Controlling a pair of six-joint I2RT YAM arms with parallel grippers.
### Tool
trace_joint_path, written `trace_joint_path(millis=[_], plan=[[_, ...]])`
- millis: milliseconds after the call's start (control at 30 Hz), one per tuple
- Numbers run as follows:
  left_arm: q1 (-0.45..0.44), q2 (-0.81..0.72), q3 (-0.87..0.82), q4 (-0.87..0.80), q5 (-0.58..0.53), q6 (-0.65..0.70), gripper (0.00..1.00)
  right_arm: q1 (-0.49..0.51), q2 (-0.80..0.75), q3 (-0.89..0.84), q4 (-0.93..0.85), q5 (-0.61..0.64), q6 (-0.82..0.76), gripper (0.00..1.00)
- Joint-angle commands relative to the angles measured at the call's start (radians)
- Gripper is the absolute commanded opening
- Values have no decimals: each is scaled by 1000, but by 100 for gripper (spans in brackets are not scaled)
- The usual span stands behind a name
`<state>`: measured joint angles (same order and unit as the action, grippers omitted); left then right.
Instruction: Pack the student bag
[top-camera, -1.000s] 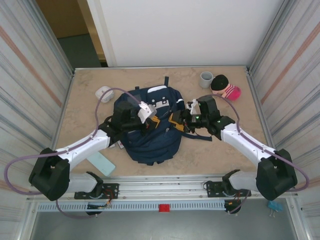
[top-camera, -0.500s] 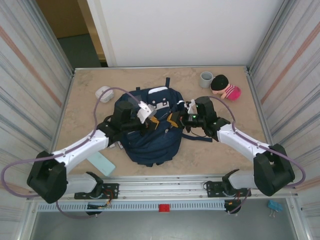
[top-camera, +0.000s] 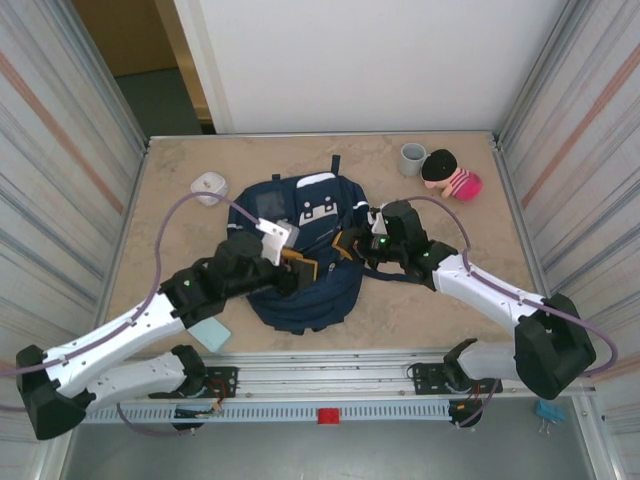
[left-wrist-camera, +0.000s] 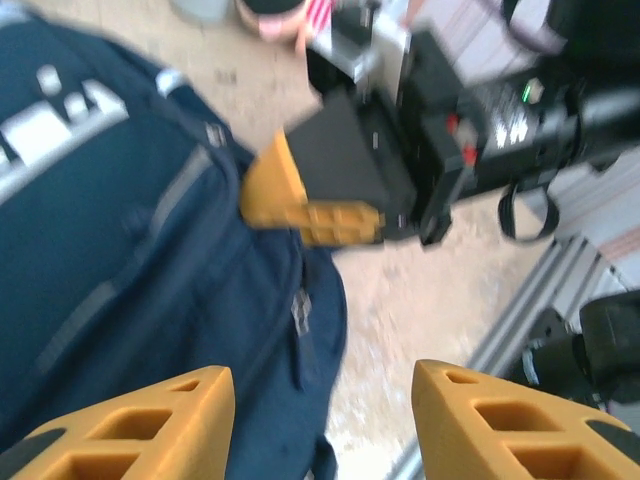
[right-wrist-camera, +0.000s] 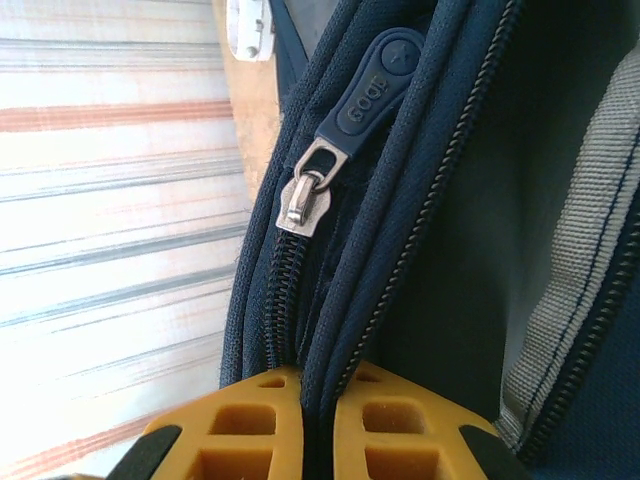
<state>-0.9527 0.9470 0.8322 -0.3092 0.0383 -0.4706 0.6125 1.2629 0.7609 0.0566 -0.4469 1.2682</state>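
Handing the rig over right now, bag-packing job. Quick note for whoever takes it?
The left gripper is open and empty, above the student bag.
The right gripper is shut on the student bag's fabric along the zip, close to the zip slider.
The bag lies flat mid-table. Loose around it: grey cup and plush doll far right, white object far left, mint flat item near left.
Done: grip on the bag; nothing seen packed.
Left: likely load items, close the zip.

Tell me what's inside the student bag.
Nothing inside shows: the student bag lies with its navy fabric covering any contents. In the right wrist view its zip looks open, and the right pincer pinches the fabric there.
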Motion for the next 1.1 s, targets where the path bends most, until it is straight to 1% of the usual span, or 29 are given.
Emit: trace_joint_path(millis=[0, 67, 167, 300, 400, 567, 733, 900, 1000, 1067], plan=[[-74, 32, 40, -109, -116, -158, 49, 13, -39, 29, 21, 53, -29, 2], [-98, 60, 48, -120, -125, -188, 49, 16, -31, 37, 22, 47, -31, 2], [-110, 110, 67, -120, -121, -218, 50, 22, -19, 47, 33, 35, -29, 2], [-123, 159, 101, -120, -137, -229, 50, 34, -13, 58, 37, 33, -26, 2], [-130, 193, 114, -120, -165, -243, 50, 43, -11, 70, 36, 33, -27, 3], [-146, 251, 138, -130, -221, -285, 44, 55, -9, 78, 32, 31, -26, 3], [-161, 307, 189, -200, -294, -318, 45, 63, -13, 80, 26, 29, -24, 3], [-173, 357, 224, -235, -331, -339, 45, 73, -21, 79, 22, 32, -20, 3], [-176, 391, 252, -257, -353, -356, 42, 82, -21, 82, 22, 27, -16, 3], [-185, 409, 267, -275, -376, -372, 38, 87, -24, 80, 22, 27, -13, 3]])
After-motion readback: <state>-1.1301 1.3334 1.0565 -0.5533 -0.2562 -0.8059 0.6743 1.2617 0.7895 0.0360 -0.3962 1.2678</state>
